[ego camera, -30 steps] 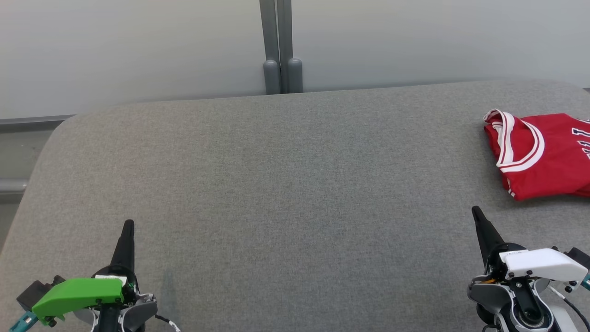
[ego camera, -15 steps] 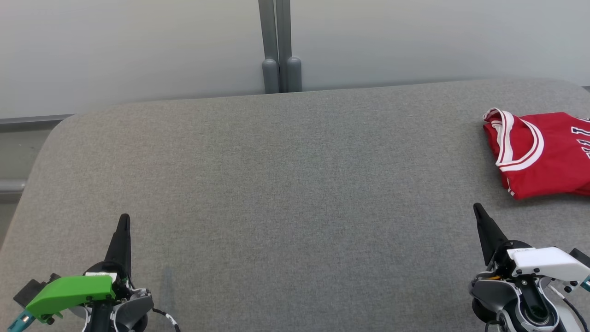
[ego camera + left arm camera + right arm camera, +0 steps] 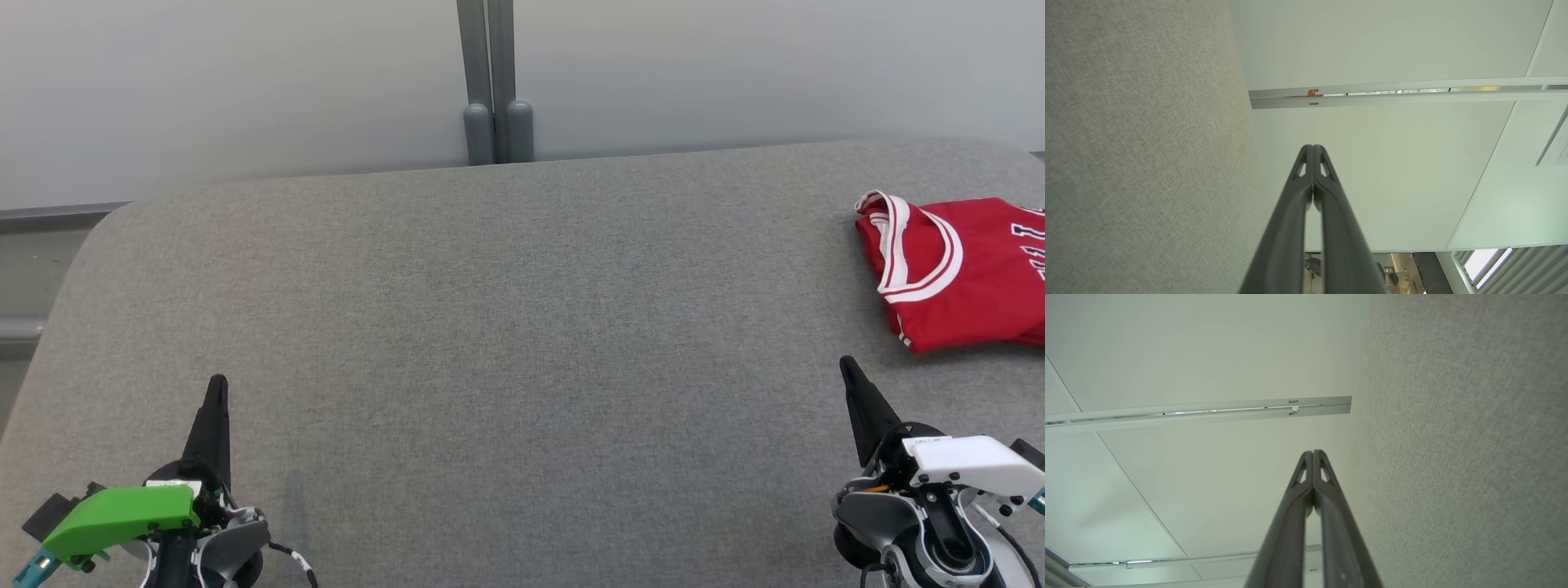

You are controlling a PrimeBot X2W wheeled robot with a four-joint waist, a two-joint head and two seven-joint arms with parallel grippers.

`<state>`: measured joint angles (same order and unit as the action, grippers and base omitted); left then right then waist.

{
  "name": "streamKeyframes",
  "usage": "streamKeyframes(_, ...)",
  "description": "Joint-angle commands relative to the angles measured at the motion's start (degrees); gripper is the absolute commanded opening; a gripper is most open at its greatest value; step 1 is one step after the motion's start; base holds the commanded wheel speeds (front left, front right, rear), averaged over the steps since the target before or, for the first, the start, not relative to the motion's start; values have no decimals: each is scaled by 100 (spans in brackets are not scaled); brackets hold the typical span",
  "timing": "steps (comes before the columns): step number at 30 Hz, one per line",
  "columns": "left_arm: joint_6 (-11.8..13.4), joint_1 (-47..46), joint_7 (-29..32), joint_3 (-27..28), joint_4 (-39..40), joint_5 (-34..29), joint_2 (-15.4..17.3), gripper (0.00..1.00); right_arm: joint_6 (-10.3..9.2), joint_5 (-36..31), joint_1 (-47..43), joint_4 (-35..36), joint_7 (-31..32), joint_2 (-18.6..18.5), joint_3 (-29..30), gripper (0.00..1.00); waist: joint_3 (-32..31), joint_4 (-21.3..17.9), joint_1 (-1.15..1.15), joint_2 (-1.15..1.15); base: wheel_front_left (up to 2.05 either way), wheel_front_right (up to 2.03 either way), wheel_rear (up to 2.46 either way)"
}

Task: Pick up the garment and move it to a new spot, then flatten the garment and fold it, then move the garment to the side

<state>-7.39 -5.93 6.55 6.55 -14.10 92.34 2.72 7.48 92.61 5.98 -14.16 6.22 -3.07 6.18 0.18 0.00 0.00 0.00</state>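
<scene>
Jersey [image 3: 967, 278] lies at the frame's right edge, partly cropped, seemingly folded; soft, light, probably best pinched at a trimmed edge; left gripper [image 3: 217, 385] and right gripper [image 3: 847, 367] closed, empty.

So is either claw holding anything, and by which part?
Nothing is held. The left claw and right claw are shut and empty; the red jersey lies on the grey surface, apart from both.
</scene>
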Motion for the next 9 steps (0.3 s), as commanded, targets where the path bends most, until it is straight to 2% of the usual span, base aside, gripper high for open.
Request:
streamKeyframes(1,-33,-61,19,16,9,13,29,0,2,14,39,30,26,-16,14,0,0,0,0,0,0,0,0)
streamKeyframes(9,-33,-61,19,16,10,13,29,0,3,7,39,28,31,-11,18,0,0,0,0,0,0,0,0)
